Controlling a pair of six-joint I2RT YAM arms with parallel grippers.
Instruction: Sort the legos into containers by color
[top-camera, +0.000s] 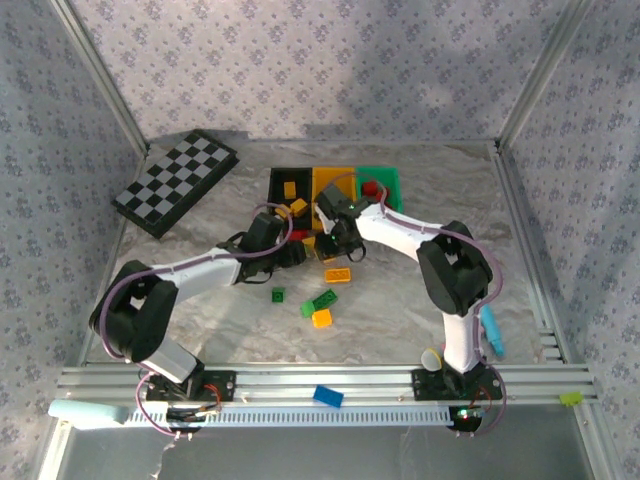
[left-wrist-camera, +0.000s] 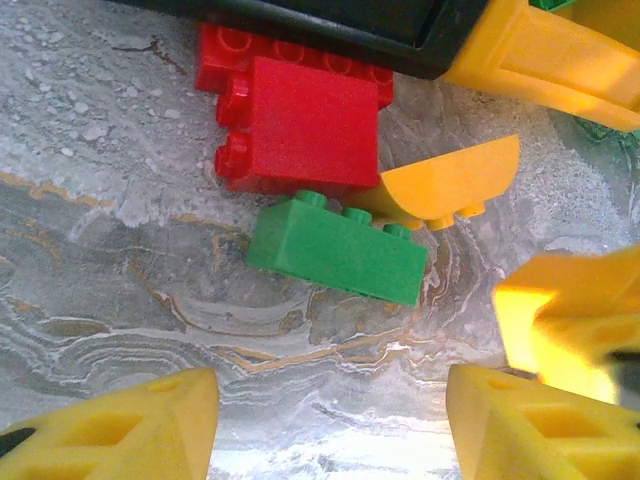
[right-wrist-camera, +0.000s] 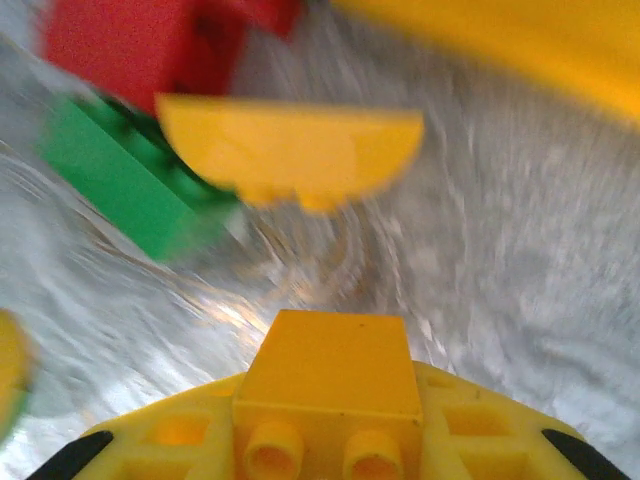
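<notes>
My right gripper (right-wrist-camera: 335, 405) is shut on a yellow-orange lego (right-wrist-camera: 335, 365), just above the table in front of the containers; the view is blurred. Beyond it lie a curved yellow lego (right-wrist-camera: 290, 150), a green lego (right-wrist-camera: 120, 175) and a red lego (right-wrist-camera: 130, 50). My left gripper (left-wrist-camera: 330, 420) is open and empty, a little short of the green lego (left-wrist-camera: 335, 247), with the red lego (left-wrist-camera: 300, 125) and curved yellow lego (left-wrist-camera: 450, 180) behind it. From above, the black bin (top-camera: 276, 180), yellow bin (top-camera: 333, 178) and green bin (top-camera: 392, 180) stand in a row behind the left gripper (top-camera: 300, 252) and right gripper (top-camera: 335, 242).
Loose legos lie nearer the arms: yellow (top-camera: 338, 275), green (top-camera: 278, 294), green (top-camera: 320, 302), yellow (top-camera: 321, 319). A blue brick (top-camera: 328, 396) rests on the front rail. A checkered board (top-camera: 175, 182) sits back left. A blue-handled tool (top-camera: 492, 332) lies by the right arm.
</notes>
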